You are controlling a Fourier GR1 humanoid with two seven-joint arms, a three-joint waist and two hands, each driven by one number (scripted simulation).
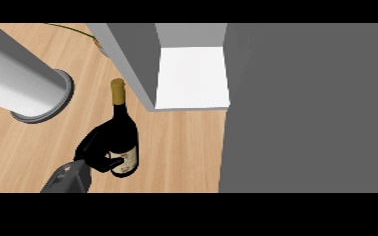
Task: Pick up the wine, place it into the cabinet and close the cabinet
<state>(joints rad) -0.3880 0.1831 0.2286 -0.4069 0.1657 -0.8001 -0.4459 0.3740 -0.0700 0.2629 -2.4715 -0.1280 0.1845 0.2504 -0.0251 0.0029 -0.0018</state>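
At seven o'clock the left hand (96, 150) has its fingers (112, 164) curled round the wine bottle (124, 132), neck pointing twelve. Grasp seems made; next lift it toward one o'clock into the open cabinet (192, 77).

A grey forearm with a rounded casing ends in a glossy black hand (94, 150) of slender fingers.
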